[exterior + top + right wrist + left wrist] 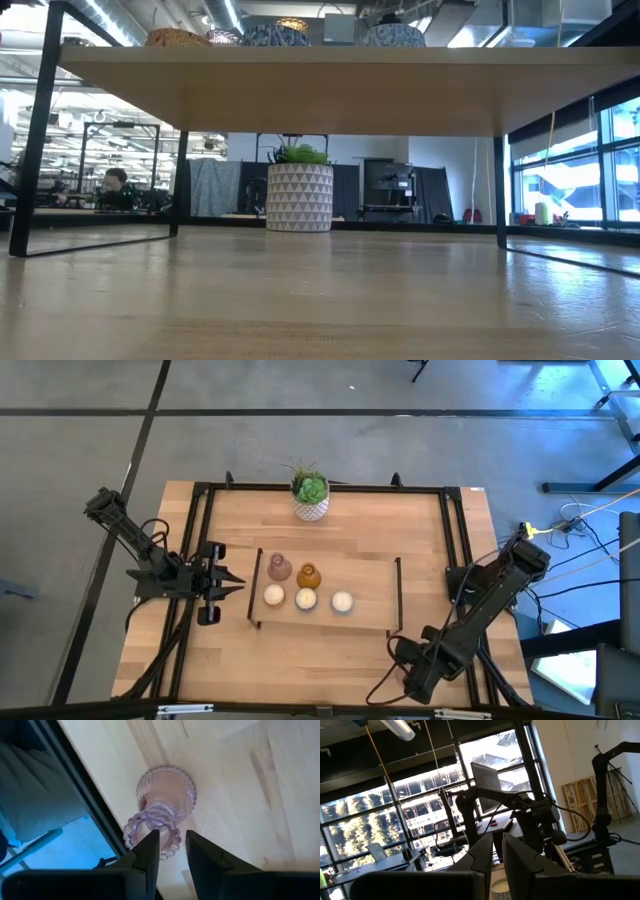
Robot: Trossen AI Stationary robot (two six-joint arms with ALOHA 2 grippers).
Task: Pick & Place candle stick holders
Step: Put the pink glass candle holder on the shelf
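Hovering near the front right corner of the pale wooden counter (330, 510), the right gripper (172, 845) holds its fingers slightly apart over a ribbed dusty-pink glass candle holder (162, 805), seemingly lining up a grasp, while the left gripper (235, 586), fingers together, waits beside the raised shelf (370, 580) carrying five more holders.

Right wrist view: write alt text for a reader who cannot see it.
A ribbed dusty-pink candle stick holder stands on the pale wooden table near its dark-framed edge, seen from above. The right gripper hangs over it, its two dark jaws set slightly apart at the holder's beaded rim.
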